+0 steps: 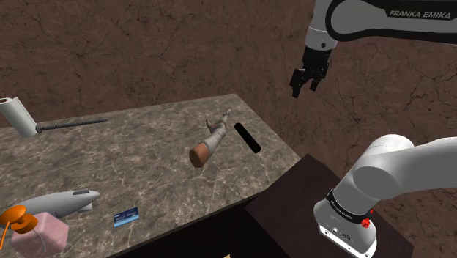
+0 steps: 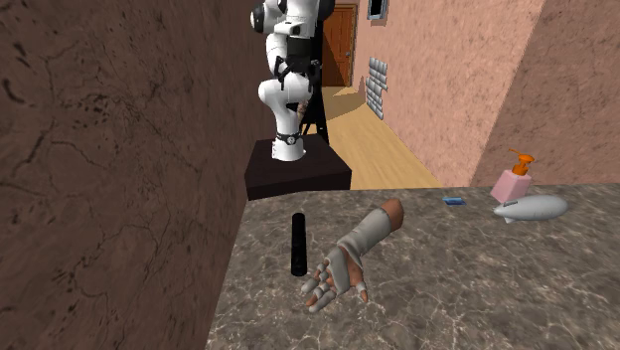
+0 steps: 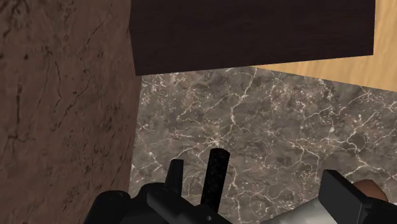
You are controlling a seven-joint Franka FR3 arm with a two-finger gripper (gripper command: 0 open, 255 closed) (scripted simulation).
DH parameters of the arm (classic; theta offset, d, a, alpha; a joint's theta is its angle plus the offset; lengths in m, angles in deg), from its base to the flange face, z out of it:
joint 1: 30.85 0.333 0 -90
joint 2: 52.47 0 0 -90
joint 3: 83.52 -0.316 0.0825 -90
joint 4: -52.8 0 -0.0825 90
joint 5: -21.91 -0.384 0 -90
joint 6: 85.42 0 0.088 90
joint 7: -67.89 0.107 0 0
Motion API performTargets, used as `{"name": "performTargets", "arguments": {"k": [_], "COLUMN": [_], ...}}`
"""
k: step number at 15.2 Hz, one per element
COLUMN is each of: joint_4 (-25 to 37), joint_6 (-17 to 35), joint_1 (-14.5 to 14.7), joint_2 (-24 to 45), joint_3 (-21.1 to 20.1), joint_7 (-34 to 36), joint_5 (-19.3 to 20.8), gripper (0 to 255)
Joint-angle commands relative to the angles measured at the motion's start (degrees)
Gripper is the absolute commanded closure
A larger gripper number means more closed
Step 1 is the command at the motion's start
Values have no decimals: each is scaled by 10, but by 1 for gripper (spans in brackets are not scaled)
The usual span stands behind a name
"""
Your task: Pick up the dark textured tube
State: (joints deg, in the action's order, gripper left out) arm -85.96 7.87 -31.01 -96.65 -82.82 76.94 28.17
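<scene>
The dark textured tube (image 1: 247, 137) lies flat on the marbled table (image 1: 110, 161), near the edge closest to the stand. In the second exterior view the tube (image 2: 297, 244) rests close to the brown wall, beside a gloved model forearm (image 2: 350, 257). My gripper (image 1: 306, 83) hangs high in the air, up and to the right of the tube in the shoulder view, well clear of the table. It is open and holds nothing. Through the wrist view the tube (image 3: 215, 175) shows far below between the spread fingers (image 3: 175, 172), untouched.
The model forearm (image 1: 209, 143) lies just left of the tube. A white roll (image 1: 16, 116) with a long screw (image 1: 69, 124), a grey blimp-shaped object (image 1: 62, 201), a blue card (image 1: 126, 216) and a pink pump bottle (image 1: 40, 231) lie toward the shoulder view's left. The dark stand (image 1: 307, 209) adjoins the table.
</scene>
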Motion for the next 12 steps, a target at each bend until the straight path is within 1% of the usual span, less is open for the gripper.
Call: {"name": "performTargets", "arguments": {"k": [1,7,12], "joint_4": [0,-43,-55], "joint_6": [0,123,224], "joint_1": [0,-6,-13], "joint_2": [0,83,174], "joint_3": [0,4,8], "joint_7": [0,15,29], "joint_5": [0,11,23], "gripper": [0,0,0]}}
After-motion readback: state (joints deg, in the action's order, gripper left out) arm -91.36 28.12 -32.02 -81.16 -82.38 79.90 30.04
